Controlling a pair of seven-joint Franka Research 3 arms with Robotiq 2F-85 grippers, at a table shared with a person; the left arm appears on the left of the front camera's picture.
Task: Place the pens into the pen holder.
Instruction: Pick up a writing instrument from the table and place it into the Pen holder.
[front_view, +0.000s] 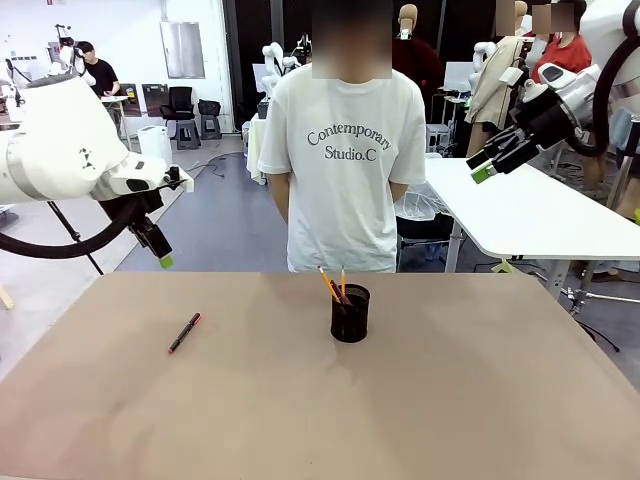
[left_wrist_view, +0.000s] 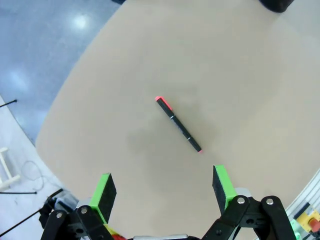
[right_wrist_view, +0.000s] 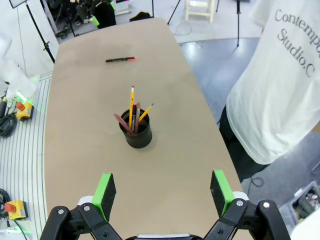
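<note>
Several pencils (right_wrist_view: 132, 106) inside black wire-mesh cup (right_wrist_view: 137, 136) from right wrist, fewer frontally; black red-ended pen (front_view: 184, 333) left of cup; left gripper (left_wrist_view: 161, 176), right gripper (right_wrist_view: 162, 181) agape, empty.

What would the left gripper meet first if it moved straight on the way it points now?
Most likely the black pen on the table, almost centred ahead of the open left gripper. Depth is unclear; it might touch bare tabletop beside it.

Open tan worktop (front_view: 450, 400) surrounds the short black pen with a red end (front_view: 184, 333), well apart from the black wire-mesh cylindrical cup (front_view: 350, 314). Pencils (front_view: 329, 283) crowd its mouth. A person in a white T-shirt (front_view: 343, 170) stands at the far edge.
</note>
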